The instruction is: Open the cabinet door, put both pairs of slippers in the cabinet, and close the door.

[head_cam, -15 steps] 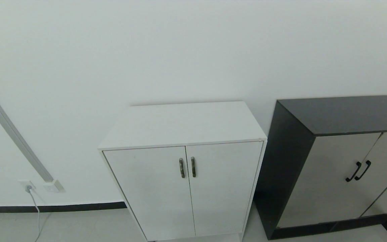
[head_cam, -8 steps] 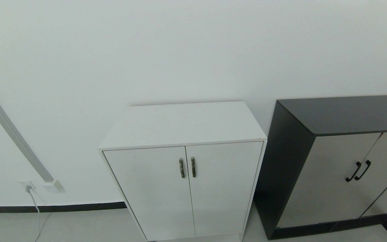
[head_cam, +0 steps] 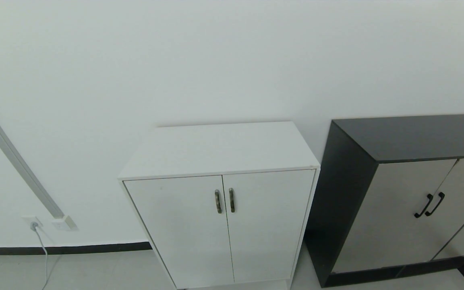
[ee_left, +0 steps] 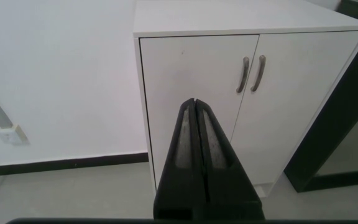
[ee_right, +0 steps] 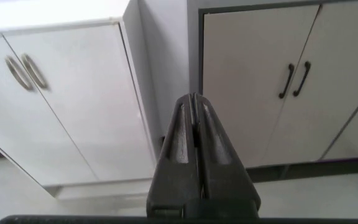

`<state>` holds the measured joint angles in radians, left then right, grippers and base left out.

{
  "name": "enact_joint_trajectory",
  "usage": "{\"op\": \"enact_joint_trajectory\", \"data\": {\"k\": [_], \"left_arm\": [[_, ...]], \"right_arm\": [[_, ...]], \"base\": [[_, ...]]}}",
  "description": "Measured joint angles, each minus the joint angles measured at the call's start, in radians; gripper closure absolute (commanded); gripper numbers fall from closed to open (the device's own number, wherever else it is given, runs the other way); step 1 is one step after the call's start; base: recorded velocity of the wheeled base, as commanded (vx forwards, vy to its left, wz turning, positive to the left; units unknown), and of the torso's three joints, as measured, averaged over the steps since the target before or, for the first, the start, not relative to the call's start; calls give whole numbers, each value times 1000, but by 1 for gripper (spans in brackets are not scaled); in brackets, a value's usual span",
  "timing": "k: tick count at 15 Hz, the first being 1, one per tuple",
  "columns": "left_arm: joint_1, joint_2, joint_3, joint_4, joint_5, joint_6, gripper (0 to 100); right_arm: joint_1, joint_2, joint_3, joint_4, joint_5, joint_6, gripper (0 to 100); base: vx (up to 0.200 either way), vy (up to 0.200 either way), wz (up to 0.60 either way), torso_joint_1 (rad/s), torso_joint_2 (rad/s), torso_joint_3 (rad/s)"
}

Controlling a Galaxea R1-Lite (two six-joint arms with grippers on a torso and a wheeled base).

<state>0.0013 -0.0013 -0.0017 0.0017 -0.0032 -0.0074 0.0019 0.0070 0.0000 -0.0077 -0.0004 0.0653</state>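
A white two-door cabinet point(head_cam: 220, 193) stands against the wall with both doors closed. Two metal handles point(head_cam: 224, 200) sit side by side where the doors meet. In the left wrist view my left gripper point(ee_left: 194, 102) is shut with nothing in it, held some way in front of the cabinet's left door point(ee_left: 194, 68). My right gripper point(ee_right: 195, 98) is shut and empty too, in front of the gap between the white cabinet point(ee_right: 73, 93) and the dark one.
A black cabinet with grey doors and black handles point(head_cam: 401, 197) stands right of the white one. A wall socket with a cable point(head_cam: 34, 225) and a slanted conduit point(head_cam: 14, 161) are on the left wall. Light floor point(head_cam: 95, 270) lies before the cabinets.
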Motion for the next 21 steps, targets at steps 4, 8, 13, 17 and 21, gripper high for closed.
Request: {"op": "enact_joint_trajectory", "data": {"k": [4,8,13,17,21], "left_arm": [[0,0,0,0,0,1,100],[0,0,0,0,0,2,100],[0,0,0,0,0,2,100],[0,0,0,0,0,2,100],[0,0,0,0,0,2,100]], "right_arm": [[-1,-7,0,-3,-25,8,100],[-1,-9,0,-3,-25,3,100],[-1,-9,0,-3,-23,1,100],[-1,-9,0,-2,-22,-1,100],[-1,-9,0,-1,-20,-3,100]], "base": [[0,0,0,0,0,0],[0,0,0,0,0,0],[0,0,0,0,0,0],[0,0,0,0,0,0],[0,0,0,0,0,0]]}}
